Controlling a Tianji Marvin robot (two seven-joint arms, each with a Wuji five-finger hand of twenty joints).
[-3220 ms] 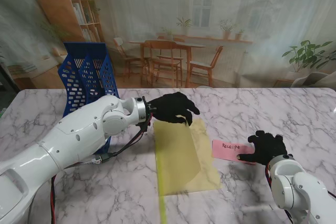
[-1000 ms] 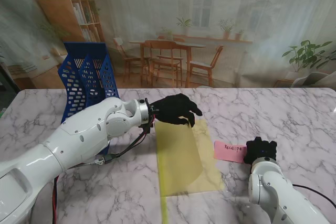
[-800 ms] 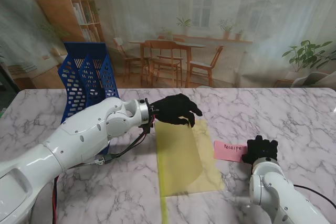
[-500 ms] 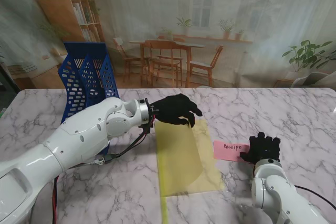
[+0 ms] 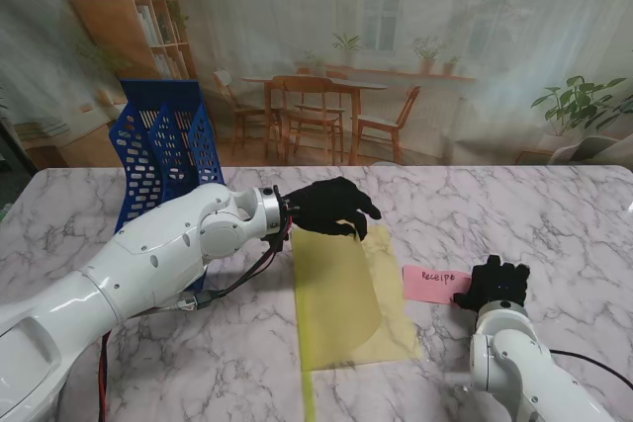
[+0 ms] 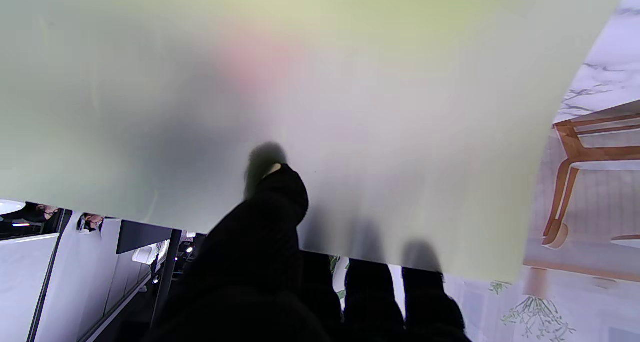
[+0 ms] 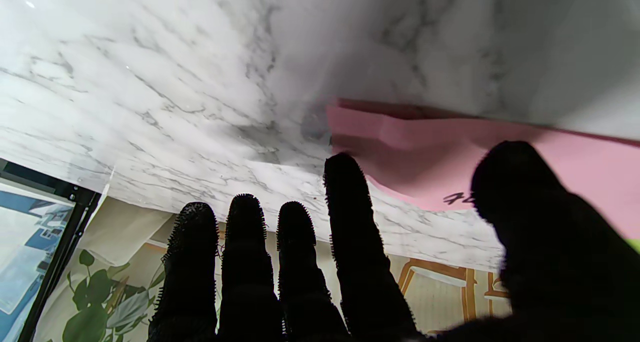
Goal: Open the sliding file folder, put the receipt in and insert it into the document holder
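Note:
The yellow translucent folder [image 5: 348, 303] lies mid-table with its top cover [image 6: 350, 97] lifted at the far edge. My left hand [image 5: 331, 207] holds that cover, part open, thumb [image 6: 272, 202] on one face and the other fingers behind it. The pink receipt [image 5: 433, 283] lies flat just right of the folder. At the receipt's right edge rests my right hand [image 5: 492, 282], open, its fingers straight and spread. In the right wrist view the thumb [image 7: 525, 197] hovers over the receipt [image 7: 425, 142] and the index fingertip [image 7: 347, 182] is at its edge.
The blue mesh document holder [image 5: 160, 150] stands upright at the far left, behind my left forearm [image 5: 168, 249]. White marble table [image 5: 554, 214] stretches right of the receipt and beyond the folder.
My right hand has turned and come down, from over the receipt's right end to sitting at its edge with fingers pointing away. The receipt shifted slightly. The left hand kept the cover raised.

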